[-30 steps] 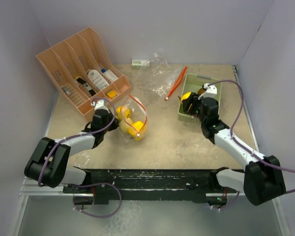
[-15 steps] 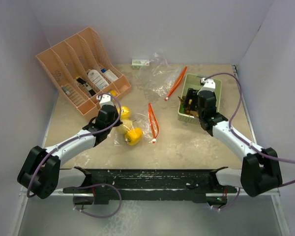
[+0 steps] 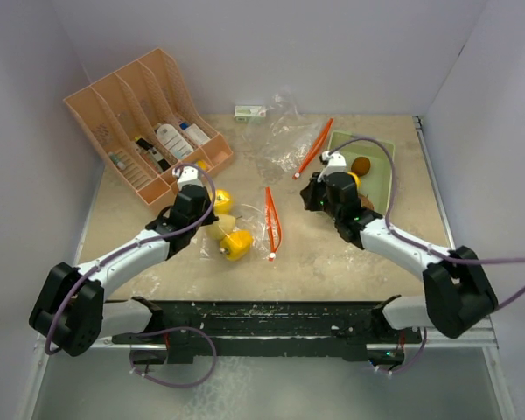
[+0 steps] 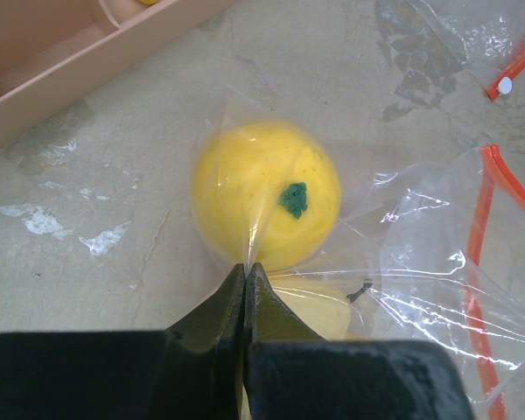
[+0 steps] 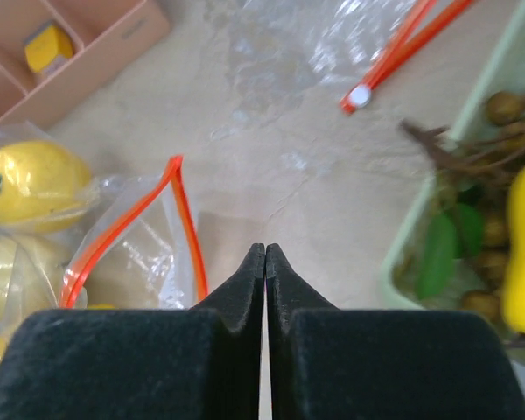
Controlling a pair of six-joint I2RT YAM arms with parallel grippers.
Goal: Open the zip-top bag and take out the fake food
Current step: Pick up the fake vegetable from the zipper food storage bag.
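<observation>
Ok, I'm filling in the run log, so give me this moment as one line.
left gripper: shut on zip-top bag | right gripper: shut, empty | yellow fake food: inside bag | green tray: holds other food

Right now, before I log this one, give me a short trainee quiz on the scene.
1. Which container holds the brown fake food?
2. True or false: the right claw grips the zip-top bag.
3. The left claw pinches: A the zip-top bag; B the green tray; C the brown fake food.
Key: 1 the green tray; 2 false, it is shut and empty; 3 A.
</observation>
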